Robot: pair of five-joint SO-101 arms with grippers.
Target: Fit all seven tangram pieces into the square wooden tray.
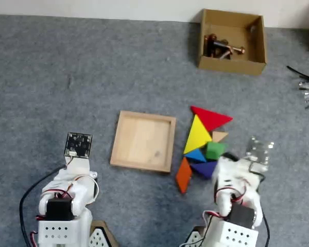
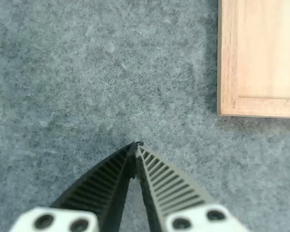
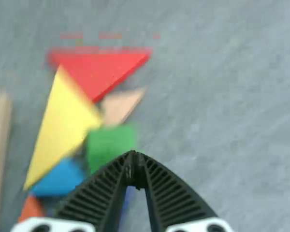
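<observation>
The square wooden tray lies empty on the grey carpet. Right of it the pieces cluster together: red triangle, yellow triangle, tan triangle, green square, blue triangle, dark blue triangle and orange parallelogram. My right gripper is shut and empty, its tip over the near edge of the green square, with the red triangle and yellow triangle beyond. My left gripper is shut on nothing, over bare carpet left of the tray's near corner.
A cardboard box holding metal parts stands at the back right. Cables and loose items lie at the right edge. Grey carpet stretches open to the left and behind the tray.
</observation>
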